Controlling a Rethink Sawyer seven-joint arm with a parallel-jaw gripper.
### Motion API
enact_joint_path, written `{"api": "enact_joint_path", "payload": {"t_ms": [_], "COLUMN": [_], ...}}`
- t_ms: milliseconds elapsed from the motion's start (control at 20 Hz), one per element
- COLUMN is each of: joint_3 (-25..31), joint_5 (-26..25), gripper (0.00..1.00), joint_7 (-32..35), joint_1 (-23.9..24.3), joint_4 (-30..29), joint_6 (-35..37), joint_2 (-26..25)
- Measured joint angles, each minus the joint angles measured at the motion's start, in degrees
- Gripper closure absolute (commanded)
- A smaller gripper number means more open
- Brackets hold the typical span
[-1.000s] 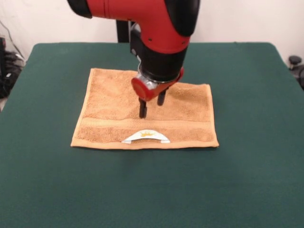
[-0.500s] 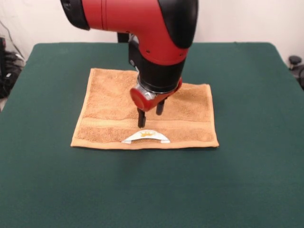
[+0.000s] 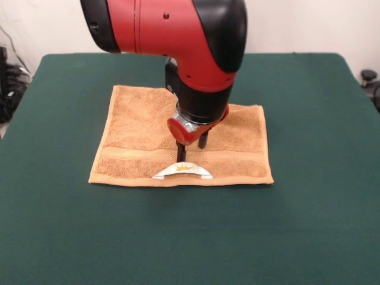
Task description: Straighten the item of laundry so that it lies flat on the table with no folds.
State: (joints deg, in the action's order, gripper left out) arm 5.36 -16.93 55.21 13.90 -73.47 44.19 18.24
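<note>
The tan-orange towel [image 3: 139,139] lies on the dark green table [image 3: 309,208] near the middle, spread out as a rectangle. Its woven band runs along the near edge, where the white label with a yellow mark [image 3: 183,171] arches up. The far right part sits a little lower than the far left, as if folded. My gripper [image 3: 191,150] hangs over the towel just behind the label, its two dark fingers [image 3: 181,152] apart and empty, tips close above the band.
The red and black arm [image 3: 178,35] comes down from the top and hides the towel's far middle. Dark cables and gear [image 3: 9,83] sit off the table's left edge, and a dark object [image 3: 371,80] off the right edge.
The gripper has come down lower over the towel, almost straight down, just behind the label. The towel has not moved.
</note>
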Motion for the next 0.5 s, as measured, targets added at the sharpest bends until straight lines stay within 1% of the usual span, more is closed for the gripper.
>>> {"api": "enact_joint_path", "payload": {"t_ms": [500], "joint_3": [-0.2], "joint_5": [0.0], "gripper": [0.00], "joint_7": [0.0], "joint_1": [0.3], "joint_4": [-2.9], "joint_6": [-5.1], "joint_2": [1.0]}}
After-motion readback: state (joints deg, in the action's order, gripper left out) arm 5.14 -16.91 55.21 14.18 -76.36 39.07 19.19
